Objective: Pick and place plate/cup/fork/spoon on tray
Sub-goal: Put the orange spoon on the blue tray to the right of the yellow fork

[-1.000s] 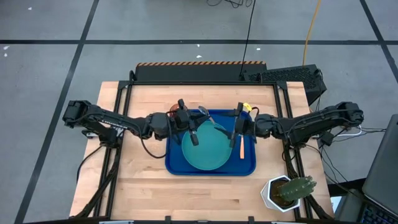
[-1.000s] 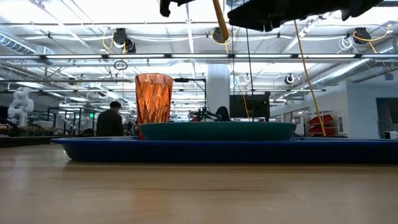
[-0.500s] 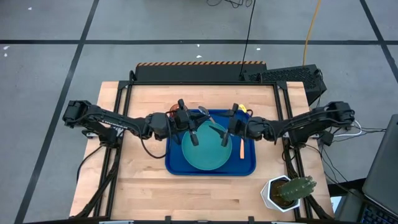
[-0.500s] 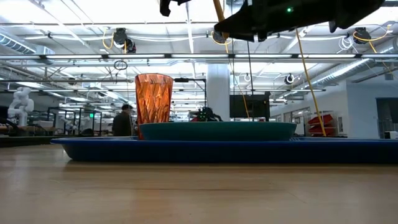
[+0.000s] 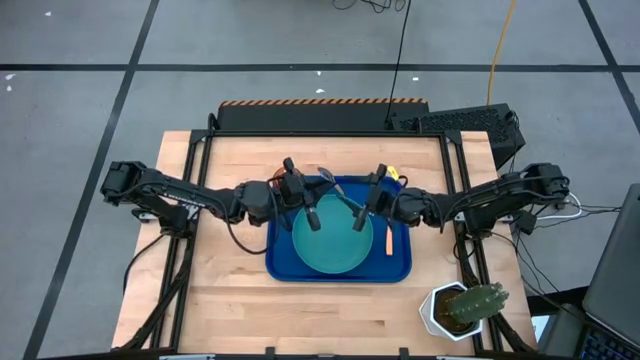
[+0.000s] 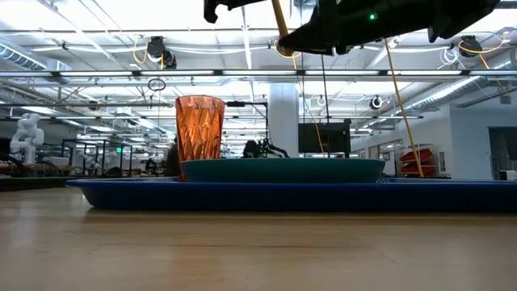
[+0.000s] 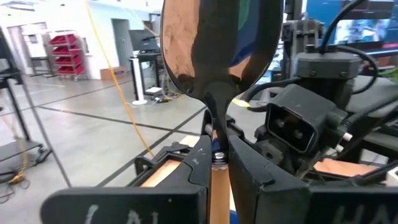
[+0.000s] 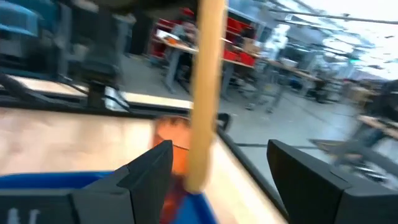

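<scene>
Spoon in mid-air over the tray: the left gripper [image 7: 216, 149] is clamped on the spoon [image 7: 217, 56] at the thin neck just below the bowl, w/ the tan handle running back between its fingers. My right gripper [image 8: 221, 149] has its jaws wide apart, and the handle stands in the gap between them, touching neither that I can see.

Rest of the set looks placed. The green plate [image 5: 330, 245] lies flat in the blue tray [image 5: 400, 270]. The amber cup [image 6: 199, 125] stands upright at the tray's far-left corner beside the plate. The fork [image 5: 389, 241] lies on the tray floor right of the plate.

My read: last item, approx. at a hand-over or re-grip between the two arms. Next move calls for the right jaws to close squarely on the handle before the left lets go, or the spoon drops onto the plate. After that, lower it into the bare strip of tray next to the fork.

Writing: none legible. Pale marks on the left gripper body are too cut off to read, and no brand shows on the tableware.
</scene>
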